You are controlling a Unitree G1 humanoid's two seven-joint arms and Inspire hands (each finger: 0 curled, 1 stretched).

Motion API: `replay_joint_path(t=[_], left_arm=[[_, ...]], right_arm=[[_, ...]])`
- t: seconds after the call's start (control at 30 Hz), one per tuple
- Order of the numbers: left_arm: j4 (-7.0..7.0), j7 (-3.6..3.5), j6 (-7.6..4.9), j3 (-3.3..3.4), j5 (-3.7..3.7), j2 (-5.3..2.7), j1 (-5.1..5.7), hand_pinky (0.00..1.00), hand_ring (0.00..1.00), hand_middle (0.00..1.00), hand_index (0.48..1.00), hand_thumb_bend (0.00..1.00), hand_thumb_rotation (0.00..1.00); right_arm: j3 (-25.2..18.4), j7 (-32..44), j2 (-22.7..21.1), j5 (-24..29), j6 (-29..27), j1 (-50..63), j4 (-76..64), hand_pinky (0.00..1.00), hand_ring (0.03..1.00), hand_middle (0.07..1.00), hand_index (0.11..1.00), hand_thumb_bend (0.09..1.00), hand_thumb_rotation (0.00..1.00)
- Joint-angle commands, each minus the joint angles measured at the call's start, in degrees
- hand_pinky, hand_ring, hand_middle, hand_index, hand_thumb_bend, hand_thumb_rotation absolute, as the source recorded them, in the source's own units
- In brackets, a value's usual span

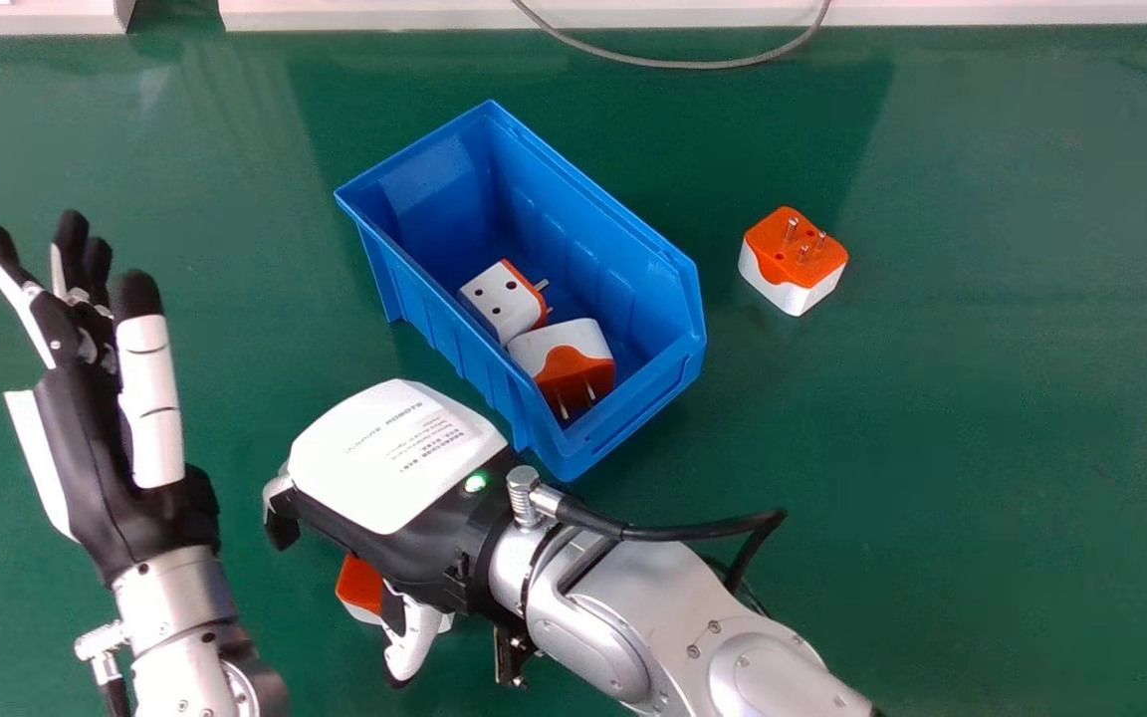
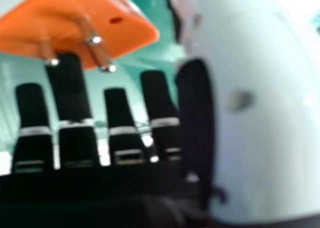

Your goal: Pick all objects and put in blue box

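Blue plastic box, one, seen in the head view: set obliquely on the green counter, beyond the right hand and toward that hand's outer side. Contents of the box: smaller white-and-orange adapter and larger white-and-orange adapter, side by side near the wall closest to the hand. Loose adapter, one, prongs up, well apart from the hand, past the box. Near adapter, one, on the counter, largely hidden beneath the right hand, the evident next pick. Right hand: back upward, silver forearm slanting in from the lower right, wrist crossing close to the box's near corner, thumb hanging on the side nearer the robot. Left hand: idle, fingers spread, off beyond the right hand's fingertip side. Right hand view: fingers long and nearly straight, thumb standing off from them, the hand wide, its grip on nothing evident; orange prong face of what is probably the near adapter just past the fingertips. Risks, by judgement: closing from here might catch only the prongs or an edge, the body lying so far out along the fingers, and tip or push the piece away; a lift with little sideways care could bring wrist or forearm against the box's near corner and shift it.
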Motion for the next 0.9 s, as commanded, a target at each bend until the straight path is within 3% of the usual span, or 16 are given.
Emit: replay_joint_path(t=[0.0, 0.07, 0.17, 0.23, 0.37, 0.47, 0.57, 0.7, 0.87], left_arm=[[-0.01, -1.42, -1.31, 0.33, -0.83, 0.55, -0.29, 0.93, 0.97, 0.98, 0.975, 0.74, 0.76], [0.32, -1.97, -1.44, 0.79, -1.34, 0.87, -0.44, 0.94, 0.98, 0.98, 0.977, 0.73, 0.75], [0.85, -2.05, -1.60, 1.43, -0.88, 1.69, -0.37, 0.94, 0.98, 0.98, 0.979, 0.71, 0.75], [0.65, -1.76, -1.35, 1.72, -0.66, 1.77, -0.11, 0.94, 0.98, 0.99, 0.983, 0.71, 0.76], [0.55, -0.44, -1.31, 2.26, 0.23, 1.76, 0.06, 0.95, 0.99, 0.99, 0.991, 0.71, 0.78], [0.60, -0.26, -1.47, 2.35, 0.53, 1.69, 0.09, 0.94, 0.99, 0.99, 0.991, 0.71, 0.78], [0.75, -0.51, -1.73, 2.28, 0.66, 1.54, 0.16, 0.94, 0.99, 0.99, 0.993, 0.70, 0.78], [0.78, -1.90, -1.93, 2.02, 0.06, 1.20, 0.22, 0.95, 0.99, 0.99, 0.990, 0.69, 0.78], [0.93, -2.28, -1.97, 2.14, 0.01, 0.96, 0.09, 0.94, 0.98, 0.98, 0.982, 0.69, 0.77]], right_arm=[[-0.1, -0.1, 0.0, 1.6, 0.6, 1.8, 2.2, 0.55, 0.681, 0.725, 0.603, 0.662, 0.02], [-1.2, -1.3, 0.4, 4.4, -0.4, 2.3, 2.8, 0.43, 0.547, 0.620, 0.560, 0.592, 0.01], [-1.9, -4.2, 0.1, 7.1, -2.7, 2.7, 3.3, 0.36, 0.459, 0.561, 0.554, 0.551, 0.00], [-1.8, -5.2, -0.3, 7.7, -3.8, 2.6, 3.6, 0.34, 0.438, 0.546, 0.556, 0.541, 0.00], [-1.3, -6.0, -0.8, 8.3, -5.0, 2.4, 3.8, 0.31, 0.389, 0.510, 0.560, 0.520, 0.00], [-1.5, -7.5, -1.0, 8.8, -6.0, 3.0, 3.6, 0.30, 0.375, 0.500, 0.561, 0.514, 0.00], [-1.7, -9.8, -1.0, 9.2, -7.1, 3.6, 3.7, 0.29, 0.364, 0.492, 0.562, 0.509, 0.00], [-1.9, -11.4, -0.9, 9.7, -7.3, 4.8, 1.8, 0.29, 0.357, 0.484, 0.561, 0.506, 0.00], [-2.6, -9.4, -1.3, 9.5, -5.3, 5.7, -4.1, 0.30, 0.376, 0.500, 0.537, 0.510, 0.00]])
